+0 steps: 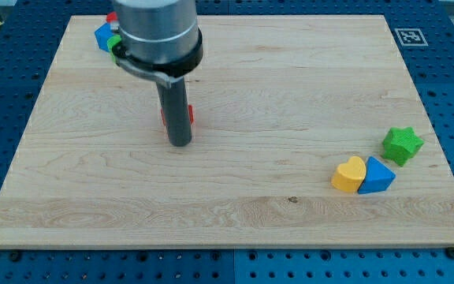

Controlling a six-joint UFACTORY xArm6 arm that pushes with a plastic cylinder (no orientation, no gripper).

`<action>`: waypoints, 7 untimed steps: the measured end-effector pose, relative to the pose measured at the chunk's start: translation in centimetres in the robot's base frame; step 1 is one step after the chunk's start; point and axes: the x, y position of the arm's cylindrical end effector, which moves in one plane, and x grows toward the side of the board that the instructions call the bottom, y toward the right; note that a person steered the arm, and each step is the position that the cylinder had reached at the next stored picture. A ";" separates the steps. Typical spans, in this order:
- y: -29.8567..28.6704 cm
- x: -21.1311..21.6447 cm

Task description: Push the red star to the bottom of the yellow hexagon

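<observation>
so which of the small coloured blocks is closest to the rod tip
The red block, showing at both sides behind my tip. The yellow heart block, blue block and green star block sit far right.

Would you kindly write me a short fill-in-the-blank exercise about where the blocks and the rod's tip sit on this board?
1. My tip rests right in front of a mostly hidden ____ block.
2. The yellow heart touches the ____ block on its right.
3. The green star sits near the board's ____ edge.
4. A cluster of blocks lies at the view's top ____.

Missing words: red; blue; right; left
</observation>
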 end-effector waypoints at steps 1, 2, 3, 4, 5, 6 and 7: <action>0.0 -3.5; -0.1 -6.9; -0.2 -10.7; -0.3 -14.3; -0.3 -14.9; -1.0 -14.6; -2.0 -12.9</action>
